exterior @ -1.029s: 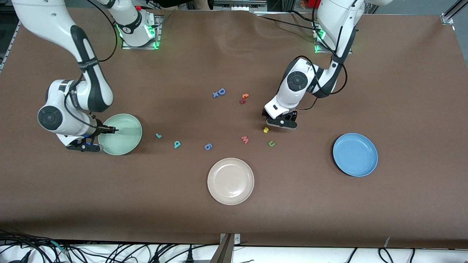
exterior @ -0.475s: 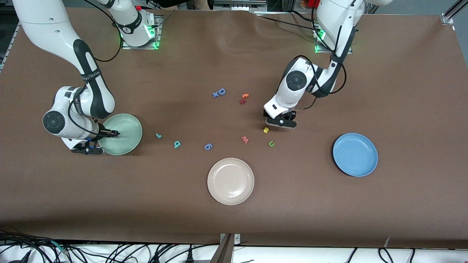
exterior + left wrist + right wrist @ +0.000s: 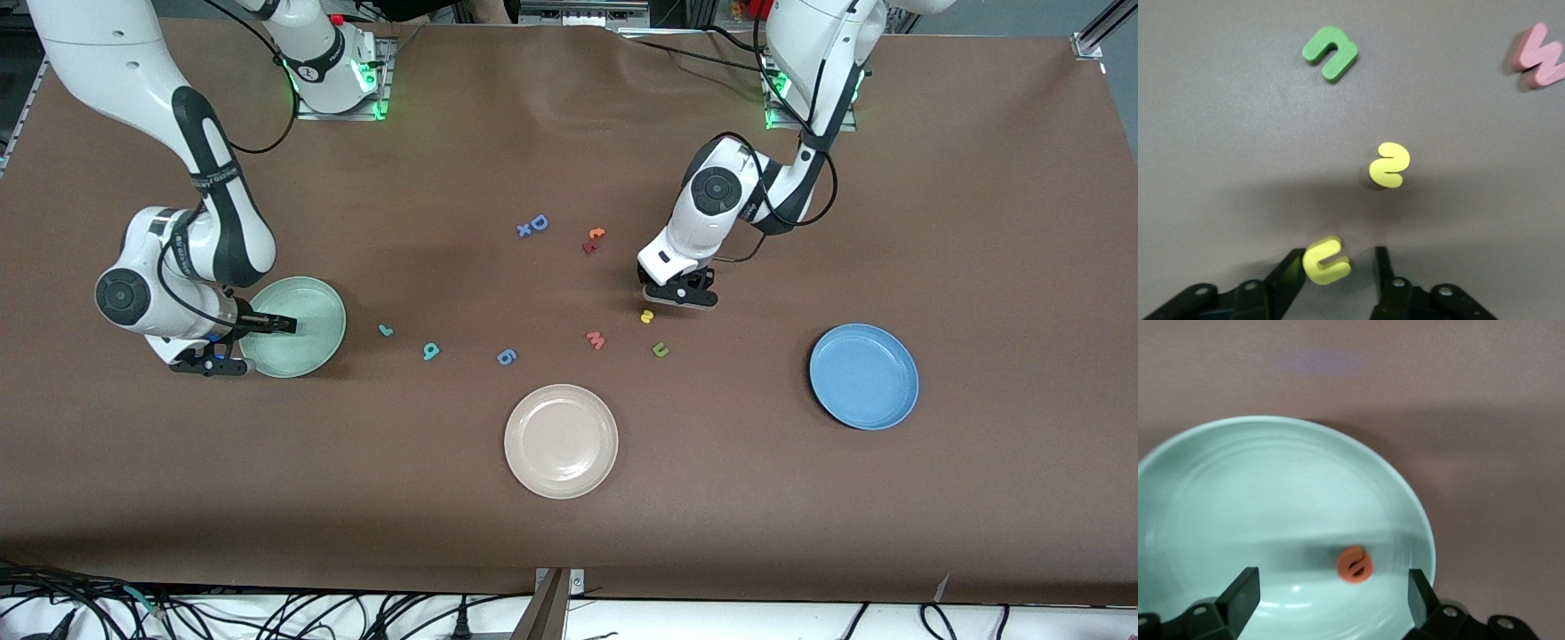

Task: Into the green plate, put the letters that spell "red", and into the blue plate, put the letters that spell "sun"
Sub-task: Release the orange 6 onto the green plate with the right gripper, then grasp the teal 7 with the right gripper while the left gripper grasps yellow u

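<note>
1. Brown table (image 3: 569, 551), with bare cloth along its edges.
2. Right end effector (image 3: 1331, 600), spread wide and empty, is over the green plate (image 3: 1218, 487) holding the orange e (image 3: 1355, 564).
3. Left end effector (image 3: 1338, 267) is half-closed around the yellow n (image 3: 1327, 260); the yellow s (image 3: 1389, 165) and green u (image 3: 1330, 52) lie nearby, well apart from the blue plate (image 3: 863, 376).

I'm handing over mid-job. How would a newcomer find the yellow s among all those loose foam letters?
Start at the blue plate, then look toward the table's middle to the left claw, low over the table. The yellow s lies on the table just beside it, nearer the front camera. Of its closest neighbours, the u is green and the m pinkish-red; only the s is a yellow double curl.
</note>
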You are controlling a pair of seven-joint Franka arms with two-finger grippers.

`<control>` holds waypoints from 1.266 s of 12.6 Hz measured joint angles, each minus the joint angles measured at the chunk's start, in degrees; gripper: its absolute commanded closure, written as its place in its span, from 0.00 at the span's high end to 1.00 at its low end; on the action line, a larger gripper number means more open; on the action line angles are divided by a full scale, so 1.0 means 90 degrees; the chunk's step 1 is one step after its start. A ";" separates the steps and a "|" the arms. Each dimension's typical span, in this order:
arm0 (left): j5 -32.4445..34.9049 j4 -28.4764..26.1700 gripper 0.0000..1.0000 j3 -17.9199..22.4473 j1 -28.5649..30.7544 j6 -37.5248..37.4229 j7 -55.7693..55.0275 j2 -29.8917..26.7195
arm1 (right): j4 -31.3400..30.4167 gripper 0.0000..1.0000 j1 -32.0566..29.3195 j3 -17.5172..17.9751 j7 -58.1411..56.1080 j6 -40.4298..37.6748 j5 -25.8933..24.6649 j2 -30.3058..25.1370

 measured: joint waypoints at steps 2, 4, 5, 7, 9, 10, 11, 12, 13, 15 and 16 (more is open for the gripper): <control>0.0009 -0.0010 0.43 -0.0001 -0.0007 0.0032 -0.0001 -0.0002 | 0.0103 0.98 0.0049 0.0115 0.0407 -0.0413 0.0009 -0.0234; 0.0027 -0.0021 0.39 -0.0010 -0.0013 0.0070 -0.0001 -0.0004 | 0.0214 0.98 0.0081 0.0459 0.1104 -0.0629 0.0016 -0.0352; 0.0028 -0.0025 0.39 -0.0014 -0.0016 0.0093 -0.0001 -0.0005 | 0.0257 0.96 0.0125 0.0662 0.1505 -0.0639 0.0016 -0.0357; 0.0028 -0.0046 0.37 -0.0017 -0.0027 0.0155 -0.0001 -0.0005 | 0.0274 0.96 0.0316 0.0923 0.2148 -0.0567 0.0016 -0.0337; 0.0028 -0.0067 0.31 -0.0022 -0.0033 0.0209 -0.0001 -0.0007 | 0.0275 0.95 0.0661 0.0973 0.2466 -0.0280 0.0016 -0.0255; 0.0028 -0.0082 0.31 -0.0027 -0.0035 0.0251 -0.0001 -0.0011 | 0.0274 0.94 0.0813 0.0980 0.2573 -0.0075 0.0016 -0.0162; 0.0028 -0.0102 0.30 -0.0022 -0.0040 0.0274 -0.0001 -0.0029 | 0.0272 0.92 0.0925 0.0982 0.2638 0.0132 0.0016 -0.0041; 0.0028 -0.0115 0.30 -0.0022 -0.0042 0.0304 -0.0001 -0.0030 | 0.0267 0.91 0.0989 0.0981 0.2667 0.0342 0.0016 0.0108; 0.0028 -0.0117 0.30 -0.0022 -0.0042 0.0309 -0.0001 -0.0031 | 0.0263 0.88 0.1011 0.0981 0.2672 0.0538 0.0016 0.0261; 0.0029 -0.0118 0.28 -0.0022 -0.0042 0.0310 -0.0001 -0.0031 | 0.0264 0.88 0.1029 0.0980 0.2699 0.0770 0.0016 0.0474; 0.0046 -0.0118 0.27 -0.0022 -0.0042 0.0311 -0.0001 -0.0031 | 0.0265 0.86 0.1057 0.0980 0.2765 0.0820 0.0016 0.0505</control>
